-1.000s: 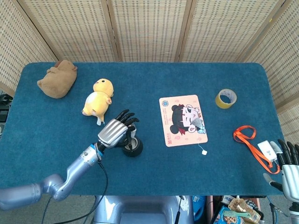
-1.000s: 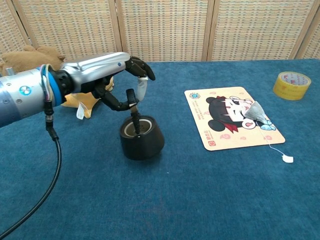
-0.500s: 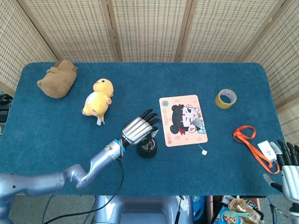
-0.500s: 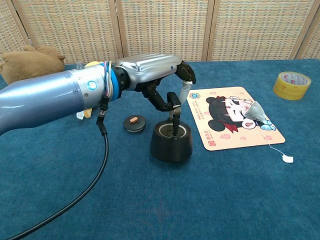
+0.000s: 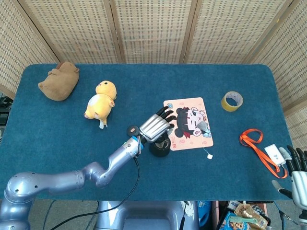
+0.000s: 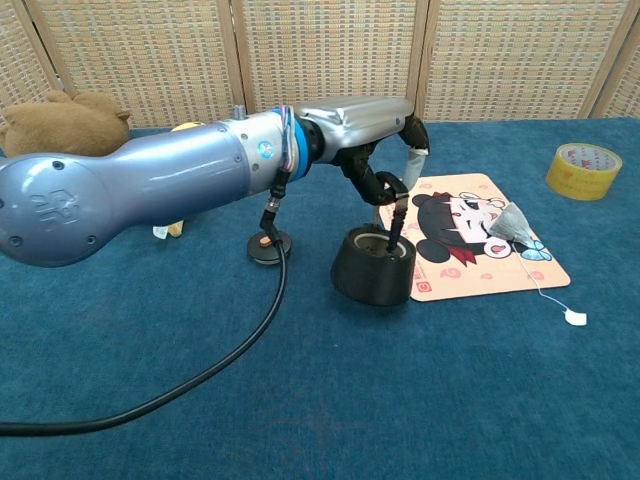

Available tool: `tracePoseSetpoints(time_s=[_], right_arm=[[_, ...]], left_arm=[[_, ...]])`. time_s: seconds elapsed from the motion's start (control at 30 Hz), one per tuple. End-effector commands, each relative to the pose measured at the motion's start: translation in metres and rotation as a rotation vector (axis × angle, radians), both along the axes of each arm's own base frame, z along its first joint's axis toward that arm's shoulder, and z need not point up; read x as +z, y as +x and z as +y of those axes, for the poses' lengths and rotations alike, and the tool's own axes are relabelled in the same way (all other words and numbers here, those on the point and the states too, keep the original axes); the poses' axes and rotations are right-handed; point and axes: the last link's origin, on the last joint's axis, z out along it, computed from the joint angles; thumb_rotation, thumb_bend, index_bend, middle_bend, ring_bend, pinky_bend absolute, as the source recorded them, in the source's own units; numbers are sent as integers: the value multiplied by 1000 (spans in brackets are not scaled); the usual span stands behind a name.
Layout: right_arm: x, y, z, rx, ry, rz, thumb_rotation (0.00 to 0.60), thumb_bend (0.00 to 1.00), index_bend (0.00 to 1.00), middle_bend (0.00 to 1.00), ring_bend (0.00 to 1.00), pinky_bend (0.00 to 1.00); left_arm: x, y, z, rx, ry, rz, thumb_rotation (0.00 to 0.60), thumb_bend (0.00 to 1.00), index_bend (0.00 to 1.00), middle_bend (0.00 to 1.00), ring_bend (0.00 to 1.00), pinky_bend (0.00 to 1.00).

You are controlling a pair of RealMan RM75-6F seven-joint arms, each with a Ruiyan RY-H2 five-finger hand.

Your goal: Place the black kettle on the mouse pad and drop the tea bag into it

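Note:
The black kettle (image 6: 373, 266) has no lid and is at the near-left edge of the cartoon mouse pad (image 6: 465, 250). My left hand (image 6: 372, 122) reaches over it, and its fingertips (image 6: 396, 203) pinch the kettle's thin upright handle. From the head view the left hand (image 5: 156, 126) covers only the far part of the kettle (image 5: 160, 147). The grey tea bag (image 6: 511, 222) lies on the right part of the pad (image 5: 188, 123), its string trailing to a white tag (image 6: 575, 317) on the cloth. My right hand (image 5: 298, 173) hovers, fingers apart, at the table's near right corner, holding nothing.
The kettle's lid (image 6: 268, 245) lies on the cloth left of the kettle. A yellow tape roll (image 5: 231, 101), an orange lanyard (image 5: 252, 139) and a white device (image 5: 273, 154) are on the right side. A yellow plush (image 5: 100, 99) and a brown plush (image 5: 59, 81) lie far left.
My left hand has carried the kettle to the right, from mid-table to the pad's left edge. The lid stayed behind on the cloth. The right hand has barely moved.

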Motion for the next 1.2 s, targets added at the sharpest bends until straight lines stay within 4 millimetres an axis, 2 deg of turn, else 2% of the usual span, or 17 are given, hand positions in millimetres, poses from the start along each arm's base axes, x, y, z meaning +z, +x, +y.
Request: tracePoseSetpoints(time_s=[0.03,0.4,0.67,0.73,0.83,0.9,1.0,1.1,1.2], right_arm=[[1,-1,1,-5,-2,0,600,181,114,152,44,109],[4,-7,6,-25,-14,-6,600,181,114,152,45,109],[4,-12,10,-38,-19,-12,600,181,114,152,45,109],[4,-14,10,-41,-20,-14,600,181,114,152,45,109],[4,-14,11,-40,-24,-16,600,181,114,152,44,109],[4,-15,11,-39,-27,-16,600,181,114,152,45,109],[5,-15,11,-39,-30,-16,600,181,114,152,45,109],[5,-15,11,-39,-32,-17,600,181,114,152,45,109],[5,-14,11,-36,-30,-16,600,181,114,152,45,109]], left_arm=[[-7,11,2,-11,0,12,600,645,764,225,96,0],[-27,31,8,-42,20,61,600,645,764,225,96,0],[-43,34,4,-66,14,104,600,645,747,219,94,0],[-45,33,2,-75,8,116,600,645,666,190,82,0],[-46,31,0,-78,-8,134,600,594,424,90,20,0],[-45,31,-1,-79,-16,144,600,521,252,21,0,0],[-42,30,-3,-80,-24,150,600,455,92,0,0,0],[-38,30,-4,-87,-22,156,600,419,9,0,0,0],[-33,29,-5,-87,-21,155,600,404,0,0,0,0]])
